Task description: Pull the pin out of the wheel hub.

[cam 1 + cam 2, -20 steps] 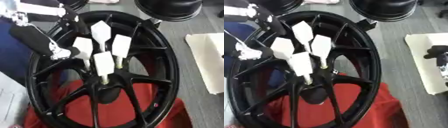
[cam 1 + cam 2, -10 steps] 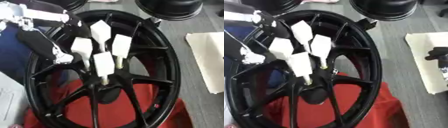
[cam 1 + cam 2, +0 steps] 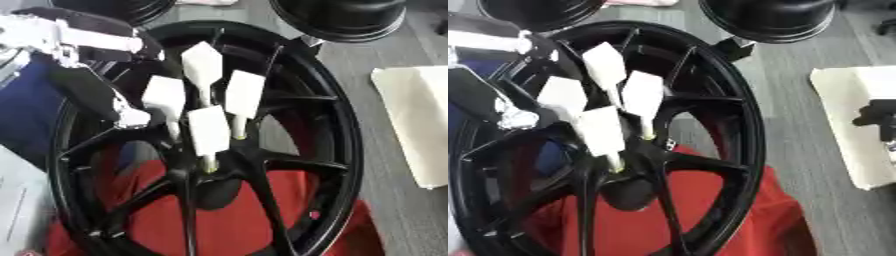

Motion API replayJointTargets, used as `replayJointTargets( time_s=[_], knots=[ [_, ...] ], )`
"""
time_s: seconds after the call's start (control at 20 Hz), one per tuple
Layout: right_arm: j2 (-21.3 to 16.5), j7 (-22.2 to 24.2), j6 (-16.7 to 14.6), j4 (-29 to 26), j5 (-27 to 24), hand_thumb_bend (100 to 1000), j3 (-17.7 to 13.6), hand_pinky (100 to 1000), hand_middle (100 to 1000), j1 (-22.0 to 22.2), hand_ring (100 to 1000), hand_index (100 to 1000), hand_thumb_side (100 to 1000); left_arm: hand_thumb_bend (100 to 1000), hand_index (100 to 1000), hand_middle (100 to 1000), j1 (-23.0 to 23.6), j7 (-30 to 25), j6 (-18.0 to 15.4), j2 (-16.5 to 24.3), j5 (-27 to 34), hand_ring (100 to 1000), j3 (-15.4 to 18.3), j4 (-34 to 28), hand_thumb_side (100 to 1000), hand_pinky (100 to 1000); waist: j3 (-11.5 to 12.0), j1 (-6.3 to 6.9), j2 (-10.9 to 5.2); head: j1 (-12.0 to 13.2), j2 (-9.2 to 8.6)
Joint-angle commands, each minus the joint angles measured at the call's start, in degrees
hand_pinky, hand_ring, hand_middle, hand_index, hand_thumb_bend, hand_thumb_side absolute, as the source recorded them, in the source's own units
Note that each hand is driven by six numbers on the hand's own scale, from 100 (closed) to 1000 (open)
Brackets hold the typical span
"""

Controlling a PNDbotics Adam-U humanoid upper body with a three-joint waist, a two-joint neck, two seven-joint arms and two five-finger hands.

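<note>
- Over on the right edge, only your right eye view catches your right hand reaching in over the pale sheet [image 3: 855, 130]; in the left eye view that sheet looks bare.
- Your left hand [image 3: 83, 82] comes in from the upper left, over the wheel hub's [image 3: 289, 100] left rim. Its fingers are wide open and it has hold of nothing.
- Four white-flagged pins [image 3: 208, 131] stand upright in the middle of the hub, bunched close together, with the left hand just beside the leftmost pin [image 3: 164, 97].
- Red cloth [image 3: 737, 220] lies under the hub's near half, blue stuff [image 3: 26, 107] at left.
- Two black round things [image 3: 767, 17] sit at the far edge.
</note>
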Motion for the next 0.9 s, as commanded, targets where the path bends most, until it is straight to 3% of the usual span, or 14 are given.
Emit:
replayJointTargets(
  time_s=[0.05,0.35,0.55,0.6,0.65,0.9],
  knots=[
    [-0.6,0.0,0.1,-1.2,0.2,100,-0.3,841,661,-0.2,666,758,553,229,870,798,-0.5,-1.4,0.8,0.4,-0.2,858,0.2,0.2,319,826,-0.1,-0.15,-0.88,0.3,-0.95],
    [-0.2,0.0,0.1,-1.2,0.1,100,-0.4,842,660,-0.2,666,758,554,188,812,722,-0.5,-1.4,0.7,0.0,-1.0,810,0.4,0.6,262,796,-0.3,-0.24,-0.61,0.4,-1.09],
    [0.0,0.0,0.1,-1.2,0.1,100,-0.5,842,661,-0.2,666,759,555,100,702,584,-0.5,-1.4,0.6,-0.2,-1.0,727,0.7,0.6,246,747,-0.4,-0.33,-0.60,0.4,-1.04],
    [0.0,0.0,0.1,-1.2,0.1,100,-0.5,842,661,-0.1,666,759,555,100,702,584,-0.5,-1.4,0.6,-0.2,-0.7,727,0.8,0.5,246,747,-0.4,-0.34,-0.61,0.3,-1.02],
    [0.0,0.0,0.2,-1.2,0.1,100,-0.5,842,661,-0.1,667,759,555,100,629,514,-0.6,-1.2,0.6,-0.2,-0.4,660,1.0,0.4,225,700,-0.3,-0.36,-0.66,0.3,-0.95],
    [0.0,0.1,0.2,-1.2,-0.1,100,-0.5,843,661,0.0,667,759,554,100,460,422,-1.0,3.0,2.1,0.6,3.2,594,2.7,-1.4,160,642,-0.1,-0.41,-1.02,0.2,-0.80]
  ],
)
